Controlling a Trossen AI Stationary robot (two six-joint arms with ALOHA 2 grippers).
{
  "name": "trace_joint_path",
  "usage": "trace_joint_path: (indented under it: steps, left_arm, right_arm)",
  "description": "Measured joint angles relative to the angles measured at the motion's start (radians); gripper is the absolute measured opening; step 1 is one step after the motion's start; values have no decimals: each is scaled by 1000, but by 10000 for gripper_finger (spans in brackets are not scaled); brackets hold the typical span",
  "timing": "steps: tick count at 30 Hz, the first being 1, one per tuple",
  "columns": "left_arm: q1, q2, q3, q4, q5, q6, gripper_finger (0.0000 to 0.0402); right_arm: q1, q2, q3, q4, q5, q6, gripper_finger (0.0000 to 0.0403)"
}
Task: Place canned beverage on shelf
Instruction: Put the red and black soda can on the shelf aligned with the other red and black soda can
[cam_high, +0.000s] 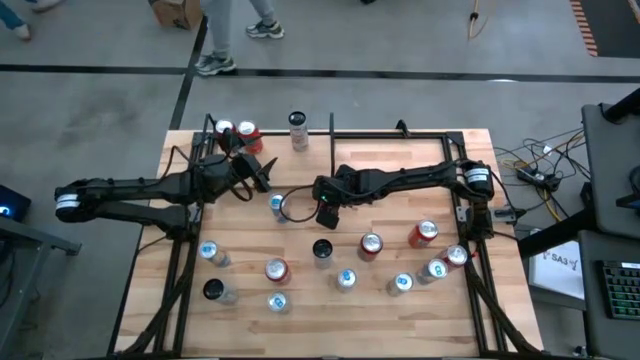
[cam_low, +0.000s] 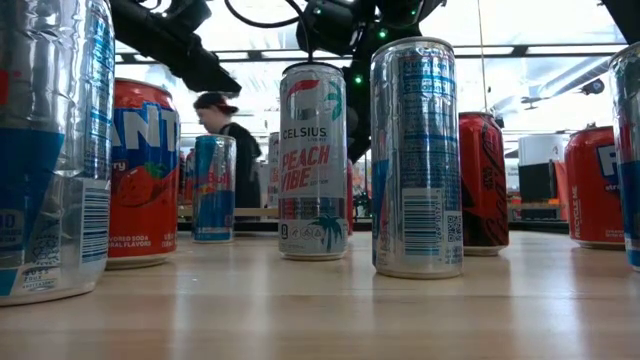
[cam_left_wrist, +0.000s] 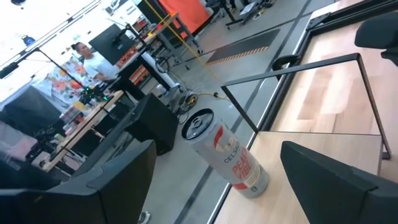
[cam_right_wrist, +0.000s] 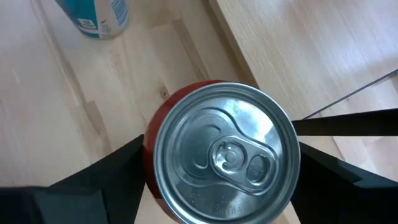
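Red can (cam_right_wrist: 217, 155) sits between the right gripper (cam_right_wrist: 217, 180) fingers, jaws closed on it.

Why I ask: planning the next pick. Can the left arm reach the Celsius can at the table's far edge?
Probably yes: the open left tool faces the Celsius can, with nothing standing between them.
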Motion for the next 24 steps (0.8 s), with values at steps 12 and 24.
trace_joint_path:
  steps: [12, 24]
  left_arm:
    - [0, -31, 2, 39, -130, 16, 330]
    - [0, -162, -9, 38, -145, 0, 330]
  right_arm:
    - [-2, -45, 157, -201, -17, -11, 300]
    - [-37, 3, 463, -230, -37, -145, 300]
